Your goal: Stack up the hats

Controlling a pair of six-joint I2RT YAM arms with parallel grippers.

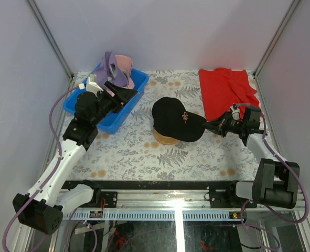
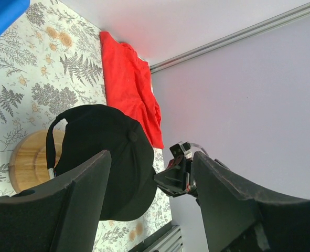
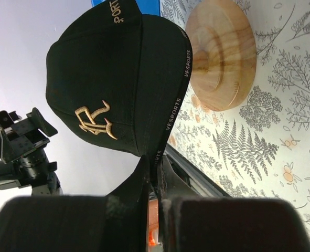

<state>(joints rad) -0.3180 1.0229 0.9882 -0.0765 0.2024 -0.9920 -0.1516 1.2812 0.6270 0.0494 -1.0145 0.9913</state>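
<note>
1. Closest in, at the lower right of the top view, the right arm [image 1: 262, 149] reaches toward mid-frame. Its jaws are clenched on the brim [image 3: 162, 131] of the black cap [image 1: 175, 119], the one with the gold emblem.
2. Mid-frame, the cap hangs over the wooden stand [image 1: 164, 138] on the patterned counter [image 1: 144, 152]. From the right wrist the crown looks tilted and off to one side of the stand. Whether it touches the wood, I cannot tell.
3. Judged from this, the step in hand is seating the cap as the base of the stack. To do it well, bring the crown square over the stand, level the brim and lower it gently. Let go only once the cap sits under its own weight — soft fabric will slide off if dropped crooked.
4. Farther back, at the upper left, the left arm [image 1: 65, 152] leans over the blue bin [image 1: 113, 122]. Its jaws stand released, with nothing between them.
5. At the bin's far end the lavender cap [image 1: 113, 65] and the pink cap [image 1: 126, 63] lie bunched together. The next pick should pinch one brim only — not both.
6. Farthest, at the upper right, lies the red cloth [image 1: 225, 92], close beside the black cap.
</note>
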